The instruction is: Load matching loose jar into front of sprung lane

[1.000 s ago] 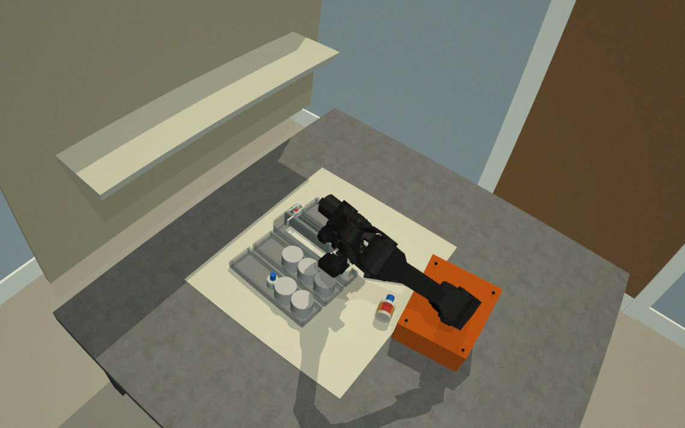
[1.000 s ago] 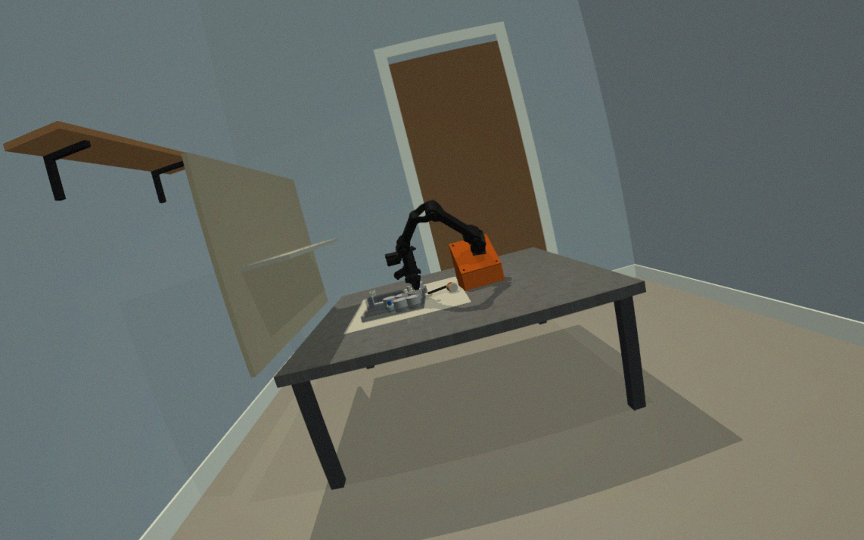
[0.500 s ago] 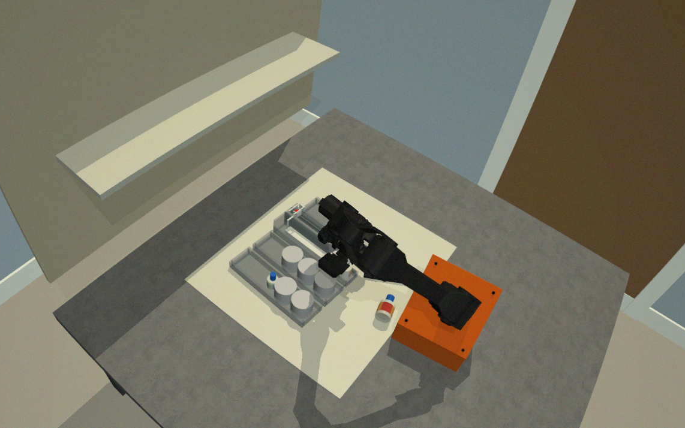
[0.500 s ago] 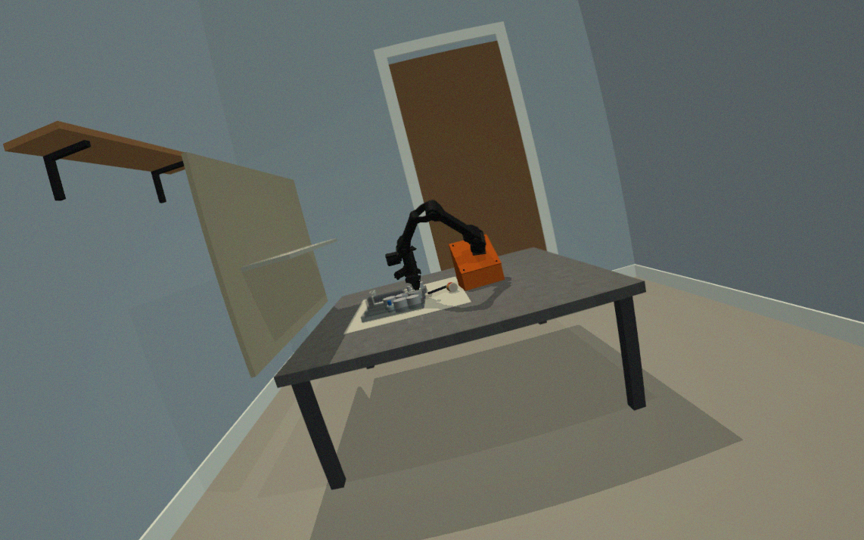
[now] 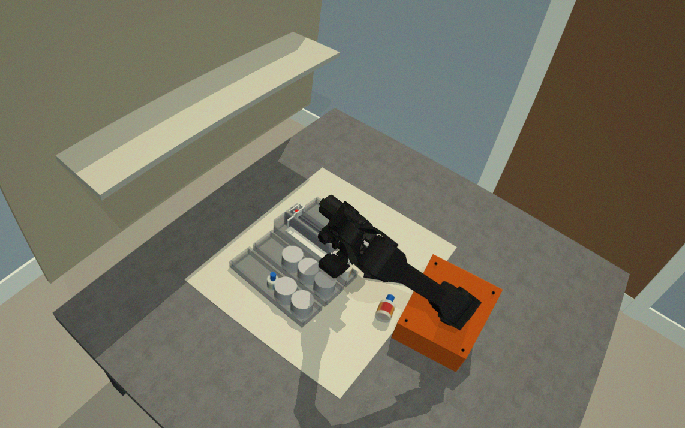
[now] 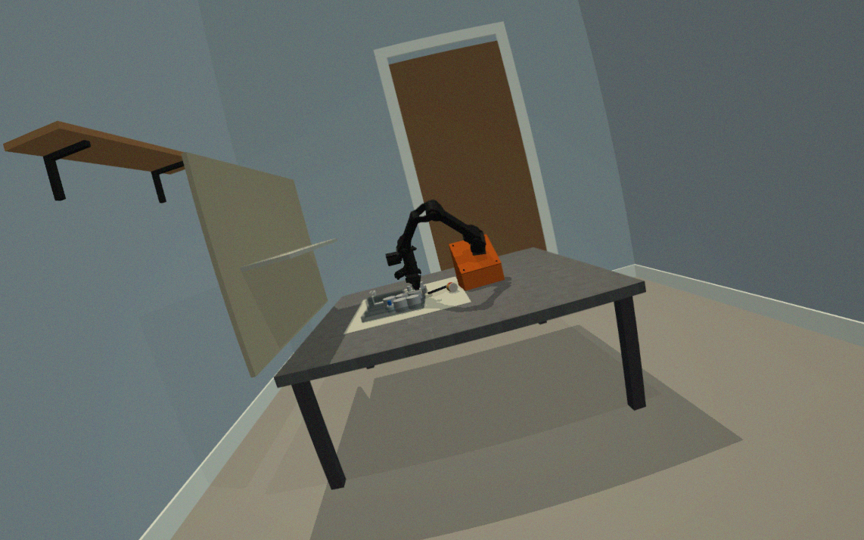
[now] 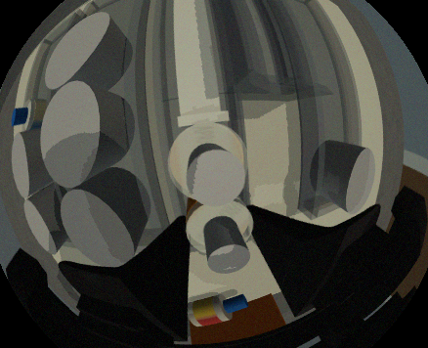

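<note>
My gripper (image 7: 217, 217) (image 6: 416, 287) is shut on a white jar with a grey cap (image 7: 225, 244), low at the front end of the sprung lane. The matching lane jar (image 7: 219, 178) stands directly behind it, in line; the two look close together or touching. The white pusher plate (image 7: 203, 118) is behind the lane jar, with the pale strip (image 7: 190, 59) of the lane running back from it. The held jar's base and the front stop are hidden, so I cannot tell whether it stands on the lane floor. The arm covers both jars in the top view.
Several wide grey cylinders (image 5: 292, 256) (image 7: 70, 134) and a small blue-capped bottle (image 5: 272, 282) (image 7: 21, 116) stand left of the lane. One plain grey cylinder (image 7: 361, 178) stands at right. A red-labelled, blue-capped jar (image 5: 386, 308) (image 7: 207, 312) lies near the orange base (image 5: 441, 340) (image 6: 482, 274).
</note>
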